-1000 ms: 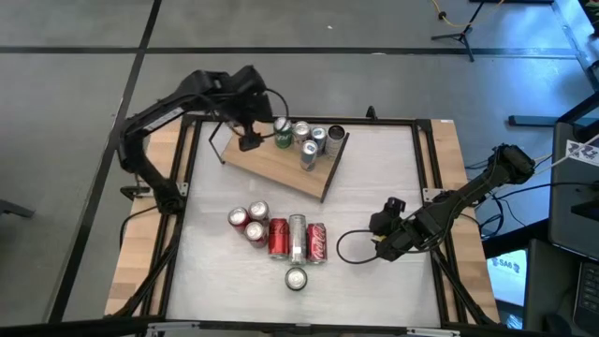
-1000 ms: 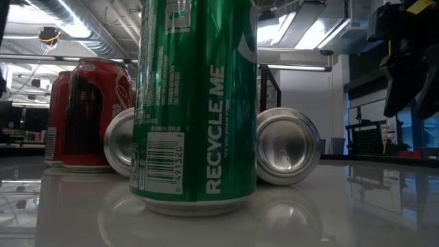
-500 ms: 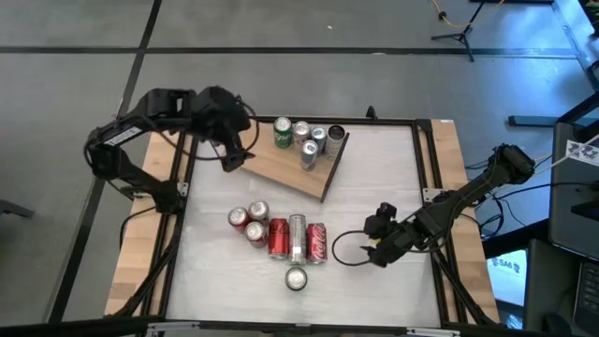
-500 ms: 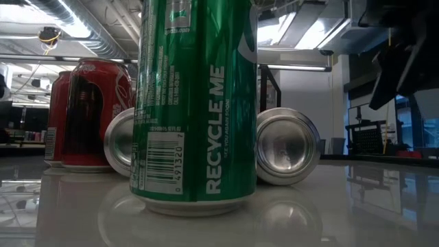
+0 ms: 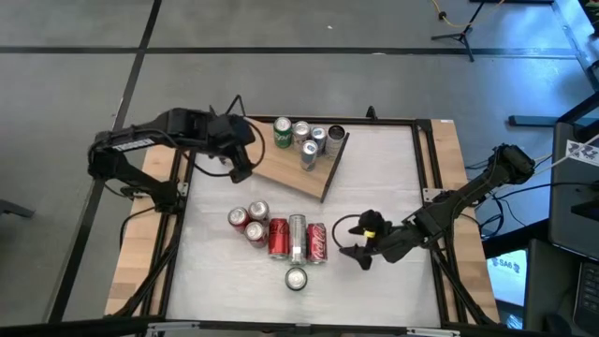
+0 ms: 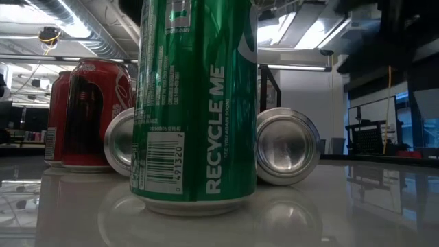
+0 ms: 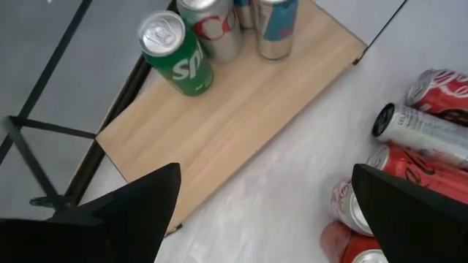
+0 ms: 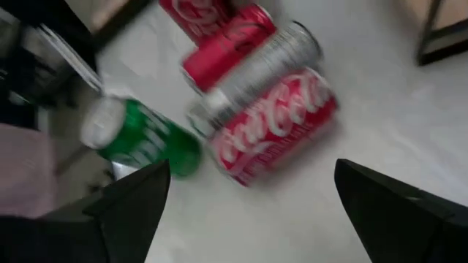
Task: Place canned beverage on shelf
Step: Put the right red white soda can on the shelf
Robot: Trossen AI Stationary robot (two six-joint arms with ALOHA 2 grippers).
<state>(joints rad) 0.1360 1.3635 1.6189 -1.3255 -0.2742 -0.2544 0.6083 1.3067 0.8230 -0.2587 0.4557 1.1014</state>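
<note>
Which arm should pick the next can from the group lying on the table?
Right. The open right gripper sits beside the lying red cola can and faces that cluster, while the open left gripper is back at the light-brown wooden shelf, away from the loose cans.

Overhead, table-level (near the green can (image 6: pixel 195 103)), wrists angled down on cans.

A robotics lab or workshop: 2 dark arms are mounted on a framed test table (image 5: pixel 393 168) standing on a grey concrete floor (image 5: pixel 309 84), with exposed ceiling ducts (image 6: pixel 103 38), strip lights (image 6: pixel 72 24), loose cables (image 5: pixel 562 192) and a tripod stand (image 5: pixel 459 33) around it
</note>
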